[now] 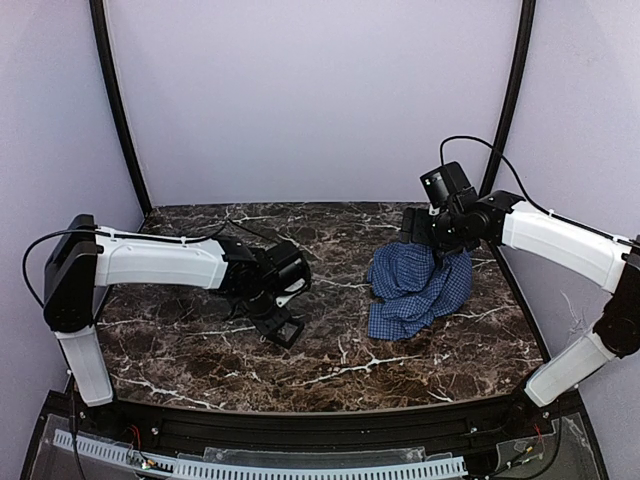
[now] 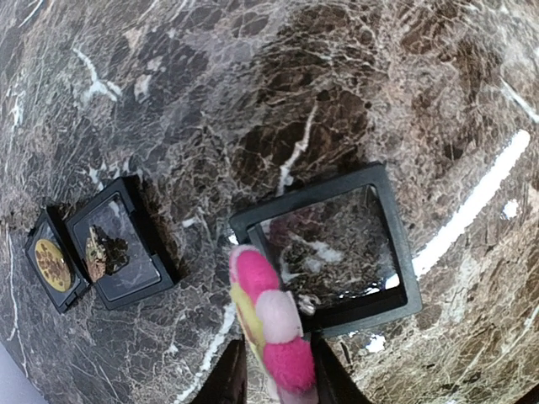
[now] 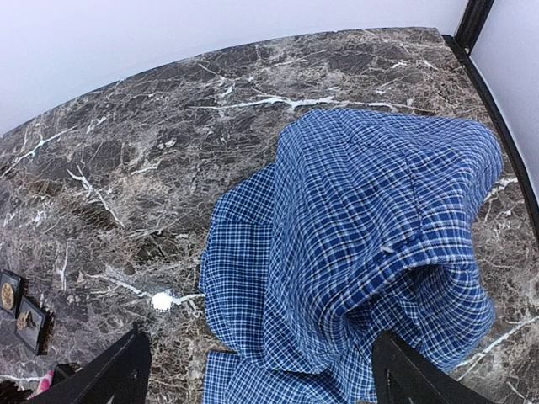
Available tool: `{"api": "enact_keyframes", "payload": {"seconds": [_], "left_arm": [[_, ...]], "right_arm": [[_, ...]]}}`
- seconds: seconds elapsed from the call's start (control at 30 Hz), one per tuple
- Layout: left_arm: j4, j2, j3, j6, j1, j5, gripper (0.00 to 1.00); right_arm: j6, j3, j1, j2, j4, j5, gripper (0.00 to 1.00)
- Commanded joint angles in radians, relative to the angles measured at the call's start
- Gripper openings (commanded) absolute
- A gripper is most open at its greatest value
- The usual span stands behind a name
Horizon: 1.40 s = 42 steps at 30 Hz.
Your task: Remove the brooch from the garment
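The dark marble table fills the floor of the booth. On its right side lies the garment, a blue-and-white check shirt heaped in a rumpled mound. The right gripper hovers over the mound with its jaws spread wide and nothing held; only cloth shows beneath it.

Left of centre sits the black tray. Its large frame shows bare marble inside. Two smaller compartments lie beside it, one with a gold-coloured disc and one with a brownish piece (too small to make out).

The left gripper hangs over the near rim of the large frame. The brooch, a pink and pale-yellow flower, stands on edge between its fingers, well apart from the shirt. The jaws are only slightly parted, but whether they actually clamp the brooch cannot be told.
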Motion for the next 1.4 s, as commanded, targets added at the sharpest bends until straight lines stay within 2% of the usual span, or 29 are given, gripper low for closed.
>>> {"api": "enact_keyframes", "payload": {"seconds": [0.0, 0.13, 0.5, 0.6, 0.63, 0.73, 0.83, 0.9, 1.07, 1.27, 1.37], "left_arm": [[-0.014, 0.0, 0.024, -0.005, -0.01, 0.044, 0.33], [-0.002, -0.011, 0.026, -0.017, -0.011, 0.092, 0.43], [0.103, -0.054, 0.004, -0.091, -0.009, 0.233, 0.49], [0.133, -0.096, -0.023, -0.127, -0.003, 0.244, 0.56], [0.148, -0.119, -0.035, -0.144, 0.005, 0.254, 0.63], [0.198, -0.174, -0.077, -0.182, 0.038, 0.304, 0.73], [0.291, -0.255, -0.166, -0.219, 0.126, 0.366, 0.85], [0.333, -0.299, -0.215, -0.24, 0.207, 0.399, 0.89], [0.378, -0.393, -0.289, -0.213, 0.4, 0.409, 0.94], [0.483, -0.471, -0.386, -0.184, 0.742, 0.46, 0.95], [0.548, -0.512, -0.447, -0.207, 0.878, 0.437, 0.95]], "right_arm": [[0.001, -0.012, 0.001, 0.003, 0.029, -0.01, 0.9], [0.0, -0.015, 0.001, 0.004, 0.031, -0.01, 0.91], [-0.001, -0.019, 0.001, 0.0, 0.036, -0.016, 0.91], [-0.014, -0.038, 0.001, -0.021, 0.063, -0.039, 0.95], [-0.02, -0.05, 0.0, -0.03, 0.08, -0.052, 0.96], [-0.04, -0.083, -0.012, -0.055, 0.126, -0.091, 0.99], [-0.058, -0.102, -0.033, -0.071, 0.133, -0.106, 0.99], [-0.08, -0.113, -0.051, -0.092, 0.137, -0.106, 0.99], [-0.139, -0.161, -0.131, -0.178, 0.177, -0.133, 0.99], [-0.176, -0.27, -0.29, -0.303, 0.269, -0.205, 0.99], [-0.209, -0.331, -0.352, -0.36, 0.329, -0.212, 0.99]]}}
